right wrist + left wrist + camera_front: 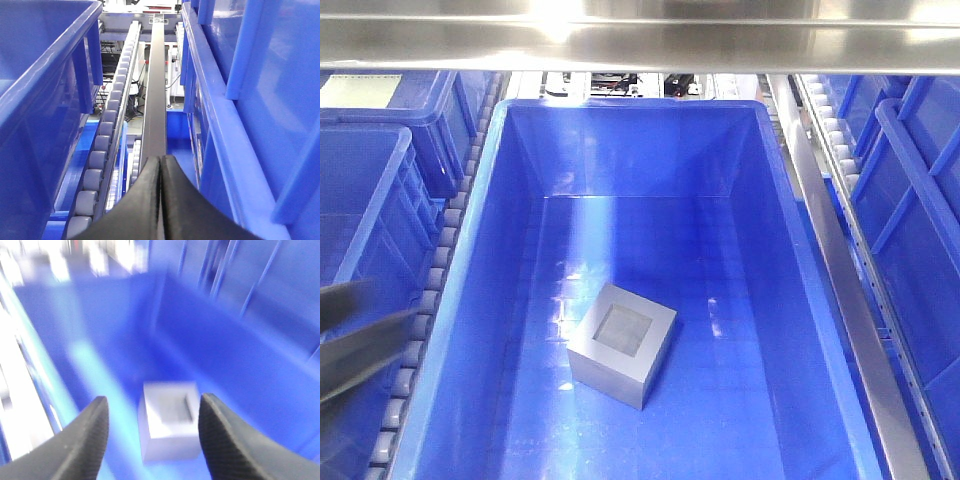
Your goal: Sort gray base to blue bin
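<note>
The gray base (622, 344) lies on the floor of the blue bin (490, 300), its square recess facing up. In the blurred left wrist view the gray base (169, 421) shows between and beyond the two dark fingers, untouched. My left gripper (152, 412) is open and held above the blue bin (225, 355); in the front view its blurred fingers (360, 335) hang at the left edge, over the bin's left rim side. My right gripper (160, 167) is shut with nothing in it, out over a roller rail between bins.
More blue crates stand at the left (365, 200) and right (920, 220). Grey roller tracks (440, 270) run along both sides of the middle bin. A steel shelf beam (640, 35) crosses overhead. The right wrist sits between a crate wall (40, 90) and another (250, 100), above a roller track (107, 140).
</note>
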`<state>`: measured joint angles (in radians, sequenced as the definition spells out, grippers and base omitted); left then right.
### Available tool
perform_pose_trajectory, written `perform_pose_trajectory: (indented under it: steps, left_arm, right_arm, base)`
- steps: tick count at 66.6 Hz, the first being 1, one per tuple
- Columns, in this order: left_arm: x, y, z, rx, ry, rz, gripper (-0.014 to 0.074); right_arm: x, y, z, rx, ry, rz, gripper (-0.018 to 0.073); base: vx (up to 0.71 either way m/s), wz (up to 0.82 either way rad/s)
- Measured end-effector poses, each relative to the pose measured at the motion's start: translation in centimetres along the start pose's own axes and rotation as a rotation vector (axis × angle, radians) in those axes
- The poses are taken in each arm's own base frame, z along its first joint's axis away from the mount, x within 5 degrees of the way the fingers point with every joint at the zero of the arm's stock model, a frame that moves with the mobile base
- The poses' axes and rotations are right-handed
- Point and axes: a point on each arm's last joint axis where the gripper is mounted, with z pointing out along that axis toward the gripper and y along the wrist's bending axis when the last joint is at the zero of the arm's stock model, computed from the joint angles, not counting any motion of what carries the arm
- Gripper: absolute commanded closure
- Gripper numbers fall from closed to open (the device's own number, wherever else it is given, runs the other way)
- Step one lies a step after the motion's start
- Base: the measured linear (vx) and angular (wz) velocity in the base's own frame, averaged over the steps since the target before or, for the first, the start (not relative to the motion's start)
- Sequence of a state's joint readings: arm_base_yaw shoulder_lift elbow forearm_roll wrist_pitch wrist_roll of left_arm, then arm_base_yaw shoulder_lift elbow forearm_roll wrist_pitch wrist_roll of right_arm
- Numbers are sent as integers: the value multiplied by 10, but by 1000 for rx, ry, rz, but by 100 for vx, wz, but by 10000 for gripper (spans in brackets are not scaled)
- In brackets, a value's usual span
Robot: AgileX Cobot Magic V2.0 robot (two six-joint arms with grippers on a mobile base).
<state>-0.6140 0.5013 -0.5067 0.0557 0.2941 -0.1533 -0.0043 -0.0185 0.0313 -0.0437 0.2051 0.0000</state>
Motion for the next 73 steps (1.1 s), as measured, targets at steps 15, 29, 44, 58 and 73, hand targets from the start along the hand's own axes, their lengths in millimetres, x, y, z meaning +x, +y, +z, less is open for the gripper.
perform_pose_trajectory:
  steps: [15,29,44,58,73]
  left_arm:
    - [8,2,-57,0,-110,55,203]
    - [15,4,-70,-4,-108,60,222]
    - [17,4,-69,-6,-93,61,556]
    - [17,4,-69,-6,-93,61,605]
    - [17,4,-69,-6,-93,61,605]
  right_arm:
    - [0,0,0,0,0,0,564]
    - [0,0,0,0,0,0,564]
    - [0,0,0,0,0,0,564]
    - [0,0,0,0,0,0,564]
    - [0,0,0,0,0,0,564]
  base:
    - [0,0]
    - [0,0]
    - [0,0]
    - [0,0]
    - [0,0]
